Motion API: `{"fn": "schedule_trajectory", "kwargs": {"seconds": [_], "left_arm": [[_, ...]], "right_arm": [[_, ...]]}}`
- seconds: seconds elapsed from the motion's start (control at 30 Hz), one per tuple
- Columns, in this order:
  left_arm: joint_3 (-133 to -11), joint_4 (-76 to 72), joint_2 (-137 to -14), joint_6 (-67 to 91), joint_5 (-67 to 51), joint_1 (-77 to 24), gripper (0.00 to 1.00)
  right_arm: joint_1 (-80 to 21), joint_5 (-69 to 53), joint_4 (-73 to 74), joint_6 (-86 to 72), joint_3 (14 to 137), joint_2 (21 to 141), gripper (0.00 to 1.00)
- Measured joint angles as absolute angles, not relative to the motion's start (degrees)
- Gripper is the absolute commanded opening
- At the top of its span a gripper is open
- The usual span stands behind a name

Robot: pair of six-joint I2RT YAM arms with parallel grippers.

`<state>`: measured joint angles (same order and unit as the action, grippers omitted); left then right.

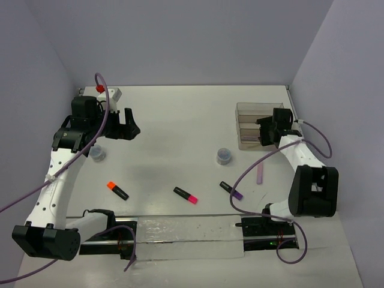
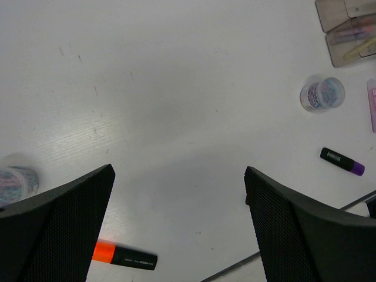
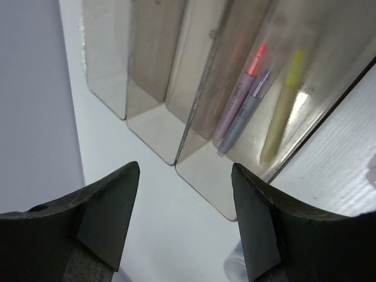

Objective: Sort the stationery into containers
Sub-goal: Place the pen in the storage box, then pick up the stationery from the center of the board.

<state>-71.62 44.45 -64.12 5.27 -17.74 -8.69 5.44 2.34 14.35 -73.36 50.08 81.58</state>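
The clear three-compartment tray (image 1: pixel 247 114) stands at the back right, and my right gripper (image 1: pixel 264 135) hovers over its near end, open and empty. In the right wrist view (image 3: pixel 185 170) the jaws stand apart above the tray (image 3: pixel 147 111); one compartment holds a yellow stick (image 3: pixel 282 111), a lilac pen (image 3: pixel 235 103) and a grey-blue pen (image 3: pixel 244 117). On the table lie an orange-capped highlighter (image 1: pixel 117 190), a pink-capped one (image 1: pixel 185 195), a purple-capped one (image 1: pixel 231 190) and a lilac marker (image 1: pixel 260 174). My left gripper (image 1: pixel 123 127) hangs open at the back left (image 2: pixel 179 170), holding nothing.
Two small round grey-blue pieces sit on the table, one on the left (image 1: pixel 97 153) and one right of centre (image 1: pixel 224 156). Walls close in the left, back and right sides. A clear sheet (image 1: pixel 186 237) and the arm bases (image 1: pixel 270 231) line the near edge.
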Motion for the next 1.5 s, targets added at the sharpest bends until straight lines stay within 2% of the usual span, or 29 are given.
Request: {"fn": "schedule_trajectory", "kwargs": {"seconds": [0.23, 0.4, 0.57, 0.77, 0.83, 0.87, 0.9, 0.97, 1.23, 1.5], "left_arm": [[-70.8, 43.1, -63.4, 5.3, -17.8, -8.7, 0.99], [-69.0, 40.6, -62.9, 5.8, -18.0, -8.7, 0.99], [-67.0, 37.8, -62.3, 7.1, -20.1, -8.7, 0.99], [-66.1, 35.8, -60.8, 6.7, -21.5, -8.7, 0.99], [-66.1, 35.6, -60.4, 6.2, -21.6, -8.7, 0.99], [-66.0, 35.5, -60.3, 6.0, -21.7, -8.7, 0.99], [-66.0, 35.4, -60.1, 5.8, -21.7, -8.7, 0.99], [-65.9, 35.3, -59.9, 5.4, -21.7, -8.7, 0.99], [-64.7, 34.8, -59.8, 5.3, -21.7, -8.7, 0.99], [-64.7, 34.6, -60.7, 5.3, -21.7, -8.7, 0.99]], "right_arm": [[1.9, 10.2, 20.6, -56.8, 53.8, 71.7, 0.71], [0.5, 12.9, 24.3, -48.6, 48.7, 68.4, 0.71], [0.5, 11.6, 29.8, -47.3, 38.1, 69.0, 0.70], [0.5, 11.3, 32.6, -48.2, 34.0, 69.8, 0.68], [0.5, 11.3, 32.4, -48.3, 33.4, 70.9, 0.61], [0.5, 11.3, 32.2, -48.3, 33.3, 71.6, 0.48], [0.5, 11.5, 32.0, -48.1, 33.4, 72.1, 0.29], [0.5, 11.7, 31.5, -47.8, 33.6, 73.0, 0.01], [0.5, 11.3, 30.4, -48.3, 33.3, 72.6, 0.00], [0.4, 9.9, 36.1, -53.6, 34.3, 55.1, 0.00]]}}
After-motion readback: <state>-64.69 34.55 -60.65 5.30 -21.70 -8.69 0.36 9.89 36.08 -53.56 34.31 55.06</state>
